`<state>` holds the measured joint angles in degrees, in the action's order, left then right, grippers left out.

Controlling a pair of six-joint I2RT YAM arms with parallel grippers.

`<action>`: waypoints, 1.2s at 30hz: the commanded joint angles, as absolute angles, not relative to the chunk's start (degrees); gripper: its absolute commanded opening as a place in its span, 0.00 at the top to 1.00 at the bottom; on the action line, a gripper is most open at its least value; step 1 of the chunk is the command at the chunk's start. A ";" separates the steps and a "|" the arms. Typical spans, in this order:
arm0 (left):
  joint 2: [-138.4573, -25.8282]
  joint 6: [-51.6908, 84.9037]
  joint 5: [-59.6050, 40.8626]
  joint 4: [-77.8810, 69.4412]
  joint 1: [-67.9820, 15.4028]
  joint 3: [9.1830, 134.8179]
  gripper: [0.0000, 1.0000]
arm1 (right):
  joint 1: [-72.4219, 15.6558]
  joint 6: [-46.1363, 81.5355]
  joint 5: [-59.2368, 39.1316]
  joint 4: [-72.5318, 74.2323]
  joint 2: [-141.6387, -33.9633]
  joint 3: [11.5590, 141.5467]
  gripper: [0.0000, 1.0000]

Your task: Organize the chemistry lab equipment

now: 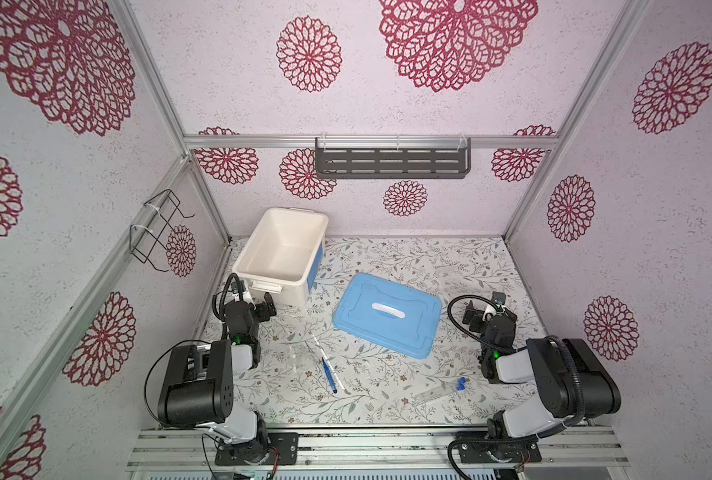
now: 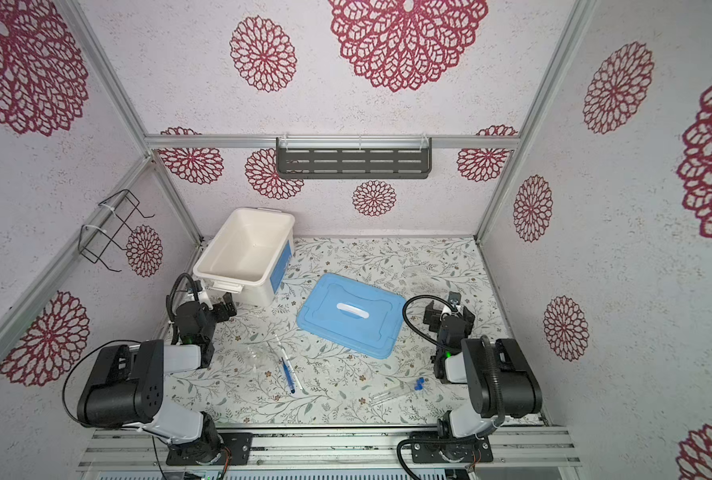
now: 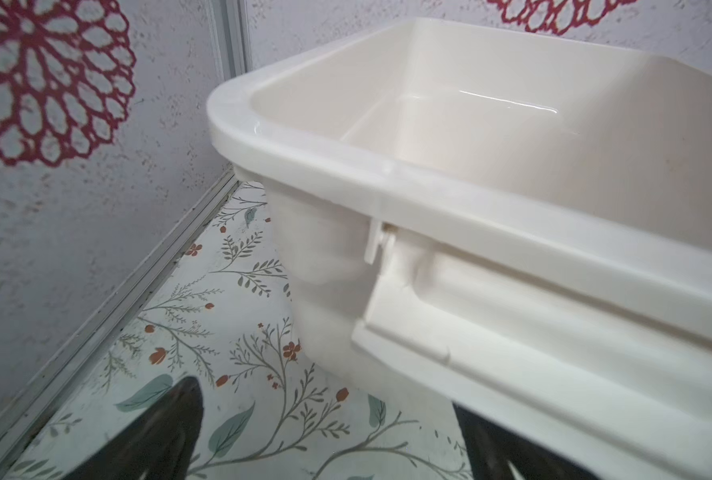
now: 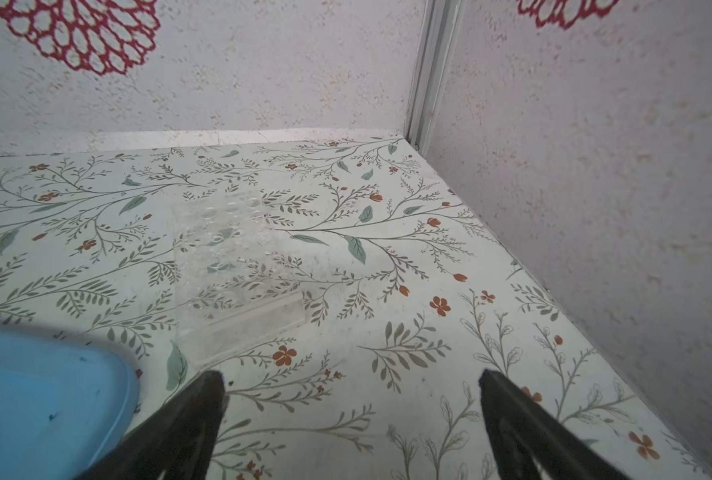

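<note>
My left fingers [image 3: 167, 432] and right fingers [image 4: 196, 415] spread, empty; clear plastic rack [image 4: 237, 266] sits far right, two clear blue-capped tubes [image 1: 439, 390] near right on the floral tabletop [image 1: 366, 257]. Hazard: misjudging transparent edges, sending tubes rolling.

Left gripper [image 3: 325, 399] spread wide, right gripper [image 4: 351, 374] likewise

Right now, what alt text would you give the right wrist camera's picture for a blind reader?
A clear plastic rack with round holes sits on the flowered table near a wall corner, just beyond the right gripper, its two black fingers spread wide and empty. A corner of the blue lid shows at the edge.
</note>
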<state>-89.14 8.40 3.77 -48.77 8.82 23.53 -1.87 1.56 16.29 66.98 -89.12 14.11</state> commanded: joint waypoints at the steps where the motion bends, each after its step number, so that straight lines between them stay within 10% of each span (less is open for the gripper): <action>1: -88.89 7.23 4.11 -49.02 8.66 24.70 0.03 | -1.85 2.57 16.87 69.86 -87.98 13.97 0.01; 30: -88.81 7.34 4.14 -49.15 8.74 24.52 0.03 | -2.11 2.64 17.46 69.52 -87.98 14.15 0.01; 36: -83.04 11.71 19.44 -53.03 7.64 19.90 0.03 | -1.93 4.17 20.46 68.32 -86.18 13.87 0.01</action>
